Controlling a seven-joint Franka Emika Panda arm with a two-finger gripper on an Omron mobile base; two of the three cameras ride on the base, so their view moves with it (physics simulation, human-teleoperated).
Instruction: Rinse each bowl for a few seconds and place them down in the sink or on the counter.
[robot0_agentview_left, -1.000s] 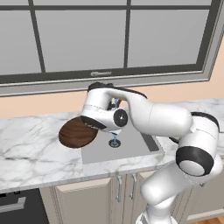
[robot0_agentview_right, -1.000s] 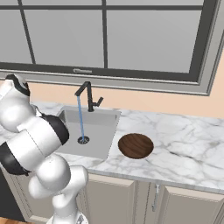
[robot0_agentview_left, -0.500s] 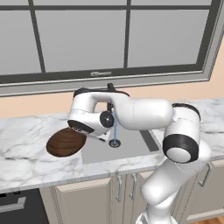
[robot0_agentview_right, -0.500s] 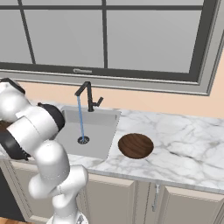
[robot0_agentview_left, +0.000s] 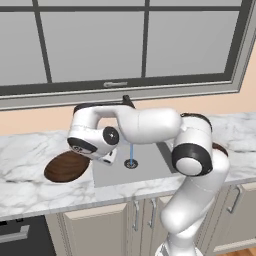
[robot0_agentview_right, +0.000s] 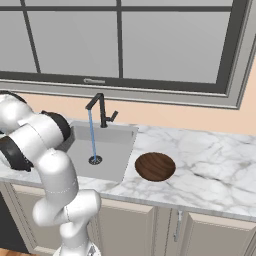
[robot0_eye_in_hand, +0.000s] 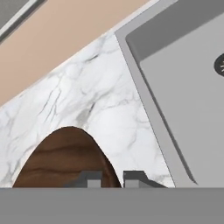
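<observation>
Hand view shows one shallow round dark-brown wooden bowl (robot0_eye_in_hand: 65, 159) with its rim pinched between the two dark finger tips of the gripper (robot0_eye_in_hand: 112, 178), jaws nearly closed on it. From the left base view this bowl (robot0_agentview_left: 66, 166) sits tilted over the white marble counter (robot0_agentview_left: 25, 155), left of the grey rectangular sink (robot0_agentview_left: 131, 170). Water runs from the black faucet (robot0_agentview_right: 101, 110). A second alike bowl (robot0_agentview_right: 155, 166) lies on the counter right of the sink.

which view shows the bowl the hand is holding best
The left base view: the held bowl shows nearly whole over the counter left of the sink. The hand view crops it to its near part at the fingertips.
</observation>
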